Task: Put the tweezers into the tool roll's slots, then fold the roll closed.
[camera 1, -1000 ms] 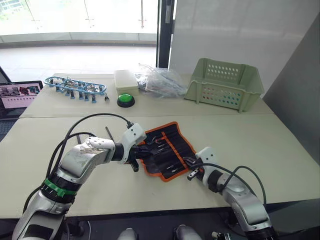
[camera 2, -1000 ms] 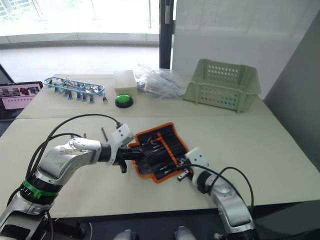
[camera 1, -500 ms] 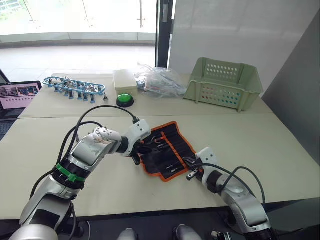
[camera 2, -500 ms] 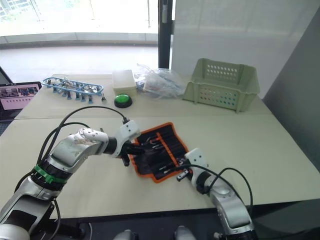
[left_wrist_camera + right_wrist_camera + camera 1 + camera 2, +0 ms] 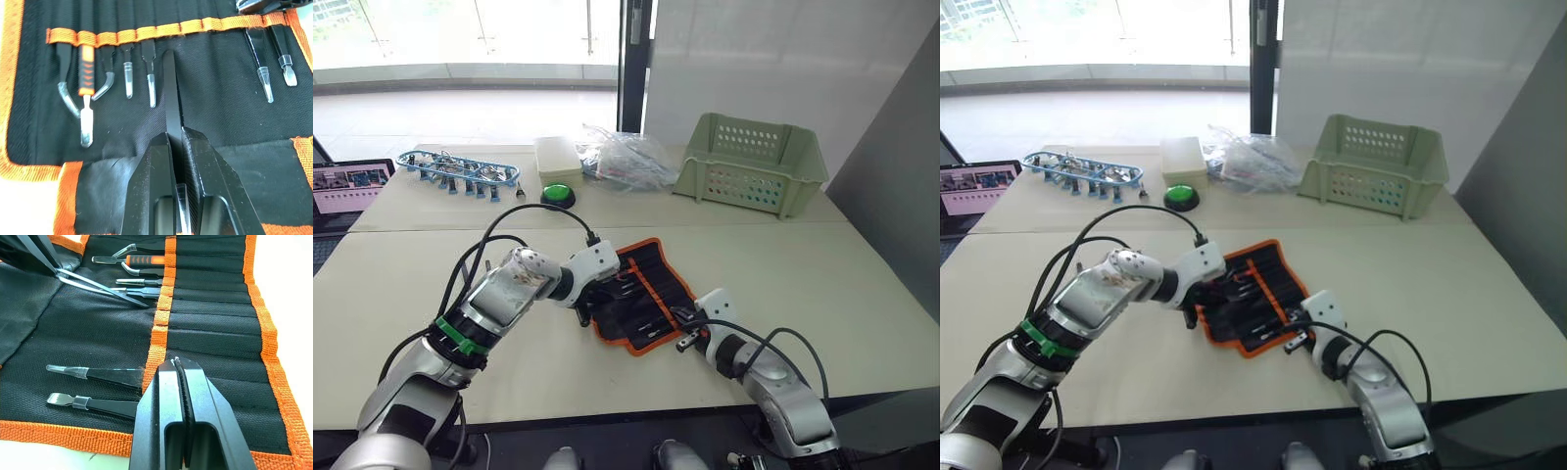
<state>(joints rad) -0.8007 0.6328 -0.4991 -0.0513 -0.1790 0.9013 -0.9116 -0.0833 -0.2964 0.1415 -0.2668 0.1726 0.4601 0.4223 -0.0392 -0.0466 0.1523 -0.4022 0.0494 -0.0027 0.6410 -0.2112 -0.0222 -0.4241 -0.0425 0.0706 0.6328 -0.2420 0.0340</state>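
Left wrist view: left gripper [image 5: 175,147] clamps tweezers [image 5: 169,93] over the tool roll [image 5: 220,117] (right jaws together).

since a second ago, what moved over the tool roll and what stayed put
The left tool, shut on a pair of tweezers, has pushed further across the open tool roll toward the orange strip, bringing the tip up to the slots. The right tool stays shut at the roll's near edge. The roll, the tweezers already slotted and the green basket have not moved.
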